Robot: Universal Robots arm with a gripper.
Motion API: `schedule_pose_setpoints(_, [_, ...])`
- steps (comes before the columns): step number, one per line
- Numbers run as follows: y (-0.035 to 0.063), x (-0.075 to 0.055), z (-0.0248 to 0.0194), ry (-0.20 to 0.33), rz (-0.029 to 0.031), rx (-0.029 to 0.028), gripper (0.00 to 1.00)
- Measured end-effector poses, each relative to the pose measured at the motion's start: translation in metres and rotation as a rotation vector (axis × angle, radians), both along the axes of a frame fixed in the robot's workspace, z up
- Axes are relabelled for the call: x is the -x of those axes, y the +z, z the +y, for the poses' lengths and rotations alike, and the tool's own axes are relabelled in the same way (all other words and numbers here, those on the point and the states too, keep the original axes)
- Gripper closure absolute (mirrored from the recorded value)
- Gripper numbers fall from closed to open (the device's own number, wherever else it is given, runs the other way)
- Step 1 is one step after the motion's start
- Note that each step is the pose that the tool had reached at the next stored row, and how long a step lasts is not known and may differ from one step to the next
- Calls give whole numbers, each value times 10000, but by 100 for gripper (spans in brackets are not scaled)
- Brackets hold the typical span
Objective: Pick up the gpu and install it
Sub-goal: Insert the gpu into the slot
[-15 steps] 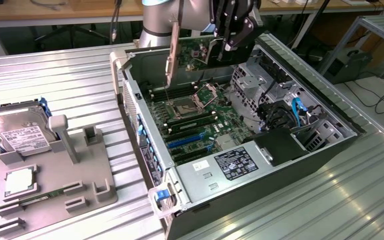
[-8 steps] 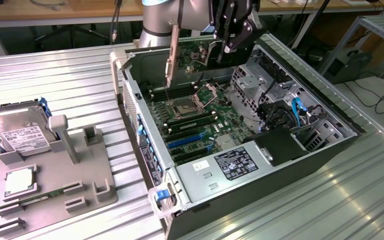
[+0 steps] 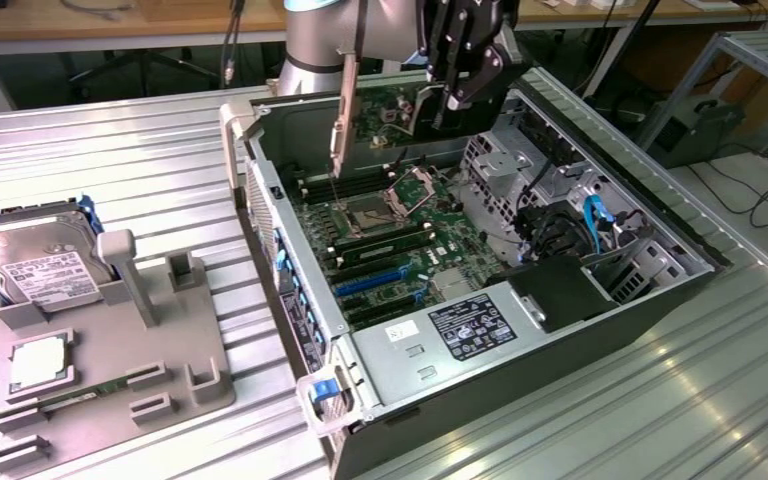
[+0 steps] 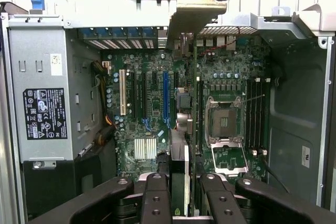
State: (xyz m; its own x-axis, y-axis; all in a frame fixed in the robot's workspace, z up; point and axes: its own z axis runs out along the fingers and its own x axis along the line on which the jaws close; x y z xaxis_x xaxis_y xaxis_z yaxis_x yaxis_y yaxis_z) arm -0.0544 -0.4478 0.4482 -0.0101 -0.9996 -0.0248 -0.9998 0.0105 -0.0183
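Ribbed metal worktop, open black computer case lying on it. My tool was clenched on the thin green, tan-bracketed gpu, held edgewise above the motherboard. Picked up; unseated.

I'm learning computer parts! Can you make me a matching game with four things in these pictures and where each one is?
Things:
1. gpu
2. hard drive
3. power supply
4. gripper

Places:
A. standing in the grey holder beside the case
B. above the open case, clamped on a card
C. hanging edge-down over the motherboard
D. inside the case, wearing a black label

Pairs: 1-C, 2-A, 3-D, 4-B
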Motion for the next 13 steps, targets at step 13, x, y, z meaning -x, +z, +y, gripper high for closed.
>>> schedule_pose_setpoints(13, [-118, 0, 0, 0, -81, 0, 73])
